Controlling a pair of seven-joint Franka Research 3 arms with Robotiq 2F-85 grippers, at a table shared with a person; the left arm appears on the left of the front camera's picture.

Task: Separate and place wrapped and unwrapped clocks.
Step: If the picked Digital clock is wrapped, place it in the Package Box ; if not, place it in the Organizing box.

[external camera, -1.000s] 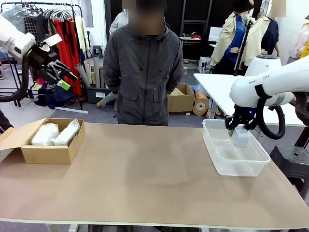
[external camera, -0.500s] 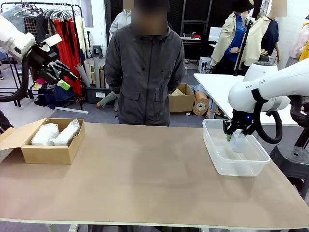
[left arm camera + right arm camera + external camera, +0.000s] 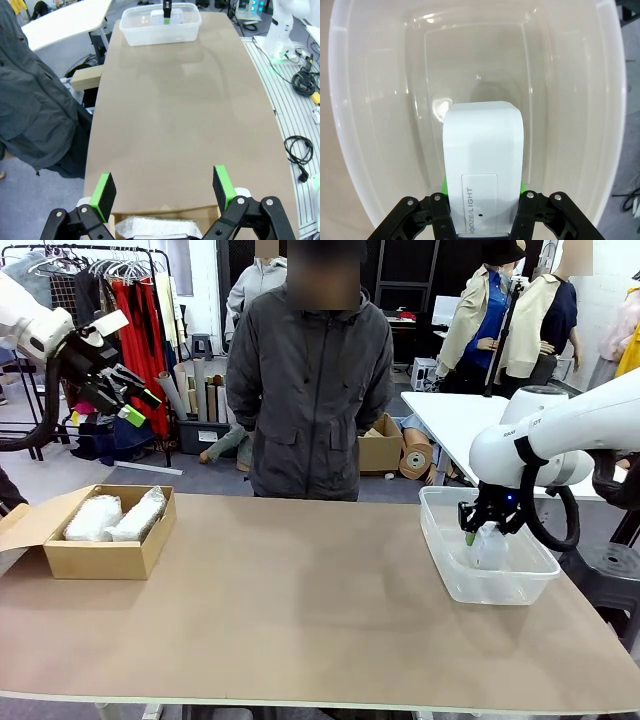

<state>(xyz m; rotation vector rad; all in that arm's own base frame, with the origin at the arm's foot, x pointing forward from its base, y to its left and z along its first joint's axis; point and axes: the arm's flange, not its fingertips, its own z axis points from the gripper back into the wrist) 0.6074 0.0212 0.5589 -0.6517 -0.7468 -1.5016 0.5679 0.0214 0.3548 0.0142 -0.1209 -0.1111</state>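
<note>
Right tool [image 3: 482, 200] grips smooth white unwrapped clock [image 3: 483, 165] inside clear bin [image 3: 365, 150]; left tool [image 3: 164, 192] gapes wide

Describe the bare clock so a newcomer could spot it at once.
Find the clear plastic tub on the table's right side. Inside it, the right gripper holds the unwrapped clock, smooth and white, unlike the two wrapped clocks in the cardboard box at the left.

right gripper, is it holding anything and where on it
The right gripper holds the bare white clock by its upper end, near the printed label, pads on its two sides, inside the clear tub.
</note>
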